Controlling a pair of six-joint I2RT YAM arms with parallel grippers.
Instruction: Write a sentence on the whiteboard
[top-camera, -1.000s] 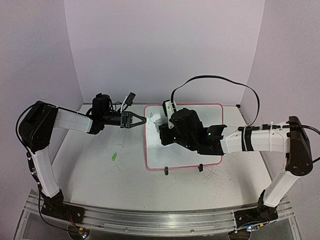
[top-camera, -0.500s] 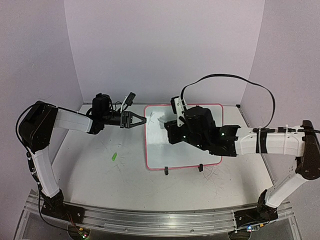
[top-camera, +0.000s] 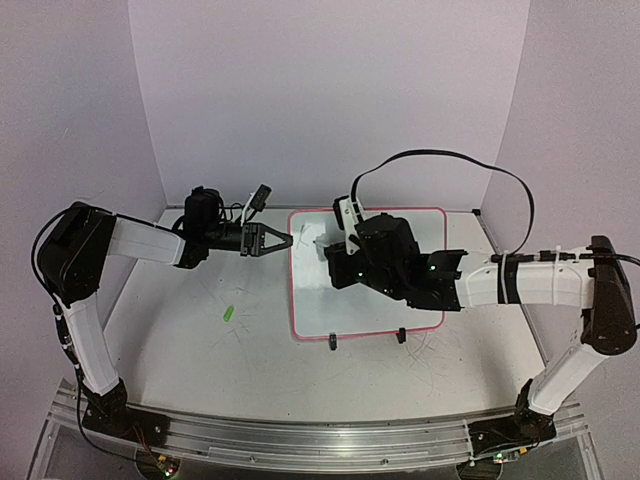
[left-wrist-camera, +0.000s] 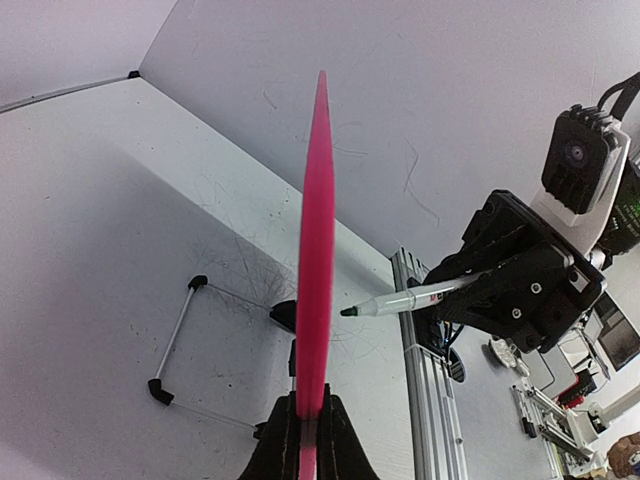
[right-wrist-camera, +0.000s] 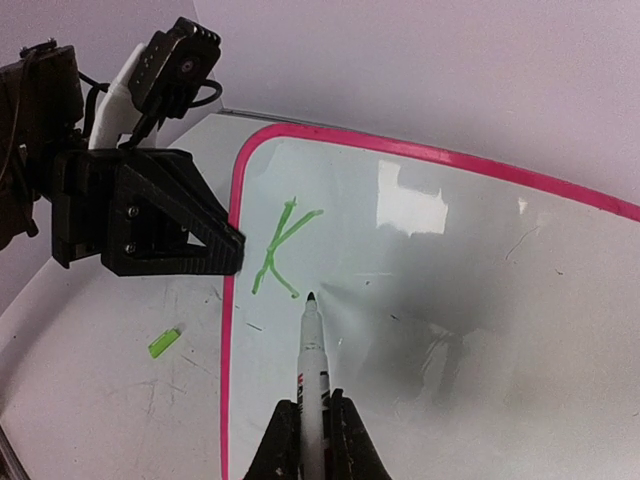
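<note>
Right tool (right-wrist-camera: 311, 412) clamped on a slim white marker (right-wrist-camera: 311, 350), tip by a lone green "K" (right-wrist-camera: 278, 250) at the far-left corner of the glossy pink-framed whiteboard (right-wrist-camera: 450, 300), left tool (left-wrist-camera: 308, 425) pinching its left edge near the tabletop's (top-camera: 180, 330) far edge; sentence barely begun, next likely a light touchdown for letter two.

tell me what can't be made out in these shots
- right wrist view: whether the marker tip touches the whiteboard; board's right side cut off by the frame edge.
- top view: right arm covers the marker; green letter too small to read.
- left wrist view: board seen edge-on, face hidden.
</note>
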